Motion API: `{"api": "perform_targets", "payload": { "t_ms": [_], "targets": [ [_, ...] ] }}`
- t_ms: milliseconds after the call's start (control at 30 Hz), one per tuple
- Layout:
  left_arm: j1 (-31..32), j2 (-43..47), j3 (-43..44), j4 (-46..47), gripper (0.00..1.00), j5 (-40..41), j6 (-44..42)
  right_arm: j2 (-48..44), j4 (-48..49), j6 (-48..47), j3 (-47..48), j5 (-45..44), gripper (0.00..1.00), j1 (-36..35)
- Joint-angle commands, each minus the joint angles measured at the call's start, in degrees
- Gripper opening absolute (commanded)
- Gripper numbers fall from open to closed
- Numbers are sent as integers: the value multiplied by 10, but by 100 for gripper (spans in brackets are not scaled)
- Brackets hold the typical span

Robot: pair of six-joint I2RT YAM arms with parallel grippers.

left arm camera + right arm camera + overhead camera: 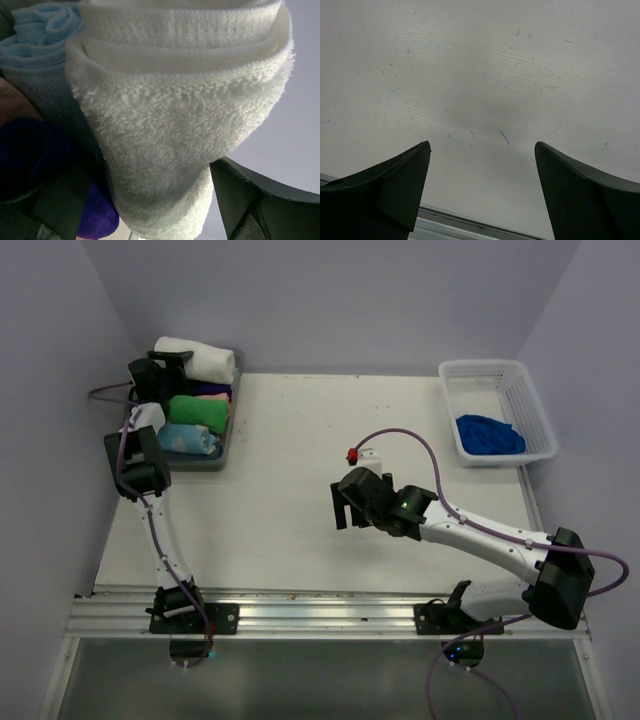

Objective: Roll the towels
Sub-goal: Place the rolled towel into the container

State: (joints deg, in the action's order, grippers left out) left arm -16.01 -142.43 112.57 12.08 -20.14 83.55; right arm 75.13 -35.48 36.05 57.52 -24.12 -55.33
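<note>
Rolled white towel lies at 12 o'clock end of tray, L gripper fingers spread either side. Blue towel crumpled in basket, 2 o'clock. R gripper, fingers apart, over table ctr.

- The middle of the table is bare, and the right gripper hangs over it with its jaws spread.
- Far left, a tray is packed with rolled towels.
- A white roll fills the gap between the fingers of the left gripper.
- A basket blocks the far right corner.
- Walls hem in both sides and the back.
</note>
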Motion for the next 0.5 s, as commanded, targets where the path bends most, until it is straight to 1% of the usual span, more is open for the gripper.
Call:
{"api": "perform_targets", "payload": {
  "t_ms": [0, 167, 267, 400, 467],
  "targets": [
    [-4, 51, -9, -57, 100, -3, -18, -17, 15, 9, 18, 4, 89, 0],
    [-6, 62, 11, -92, 100, -3, -32, -25, 17, 10, 12, 4, 88, 0],
    [-5, 66, 28, -151, 100, -3, -41, -31, 16, 10, 8, 2, 88, 0],
    [-8, 82, 26, -192, 100, 1, -46, -40, 16, 9, 5, 2, 88, 0],
    [-8, 89, 20, -193, 100, 3, -49, -46, 16, 11, 1, 0, 88, 0]
  ]
}}
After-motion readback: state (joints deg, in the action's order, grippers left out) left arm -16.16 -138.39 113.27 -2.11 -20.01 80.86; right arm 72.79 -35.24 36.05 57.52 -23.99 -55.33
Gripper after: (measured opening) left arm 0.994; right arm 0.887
